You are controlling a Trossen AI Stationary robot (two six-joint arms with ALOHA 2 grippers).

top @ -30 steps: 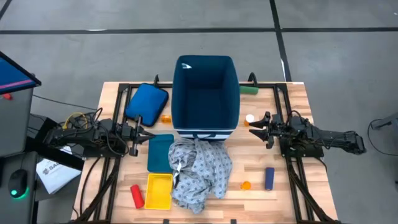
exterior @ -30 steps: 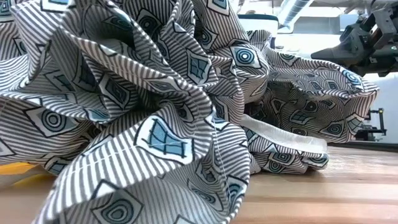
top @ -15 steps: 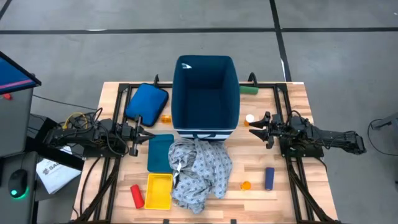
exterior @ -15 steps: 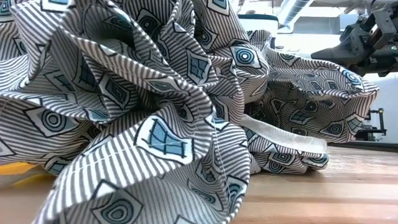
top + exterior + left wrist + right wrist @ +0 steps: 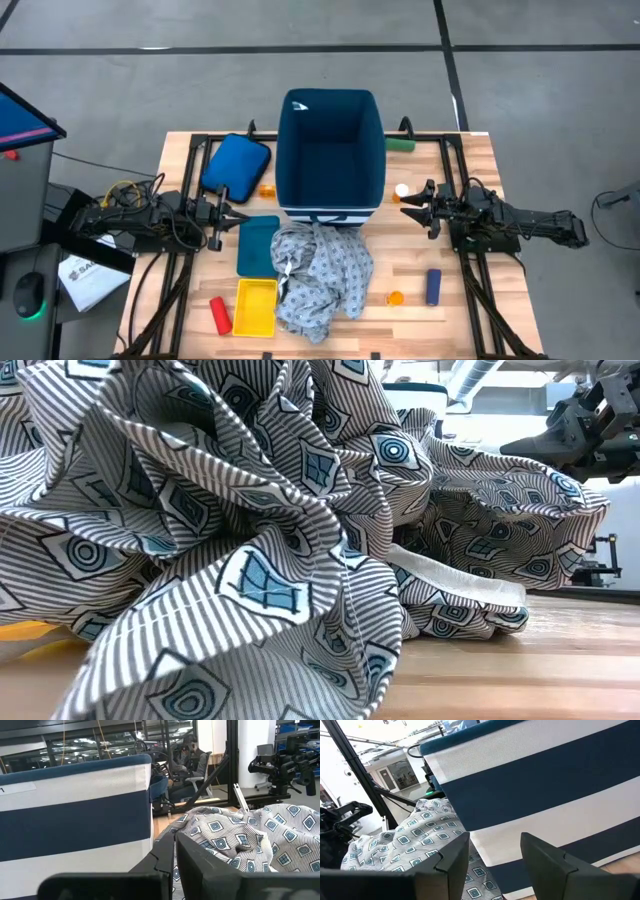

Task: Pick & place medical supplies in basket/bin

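- Grey concrete floor (image 5: 250, 90) all round, dark seam lines crossing it; glazed partitions and a seated person (image 5: 192, 762) in the room beyond
- Light wooden table (image 5: 480, 165) with black frame rails
- Navy bin (image 5: 330, 150) upright at back centre, white-striped base toward the front, nothing visible inside
- Patterned gown (image 5: 320, 275) crumpled on the table just in front of the bin
- Blue pouch (image 5: 237, 162) left of the bin; teal tray (image 5: 255, 245) and yellow tray (image 5: 255, 305) left of the gown
- Left gripper (image 5: 238, 213) left of the bin's front corner, fingers clenched, nothing in them
- Right gripper (image 5: 408, 205) right of the bin, fingers parted, nothing between them
- Small items: red cylinder (image 5: 219, 315) front left; dark-blue cylinder (image 5: 433, 286) and orange bottle (image 5: 395, 297) front right; white-capped bottle (image 5: 401, 189) near the right gripper; green cylinder (image 5: 401, 144) back right
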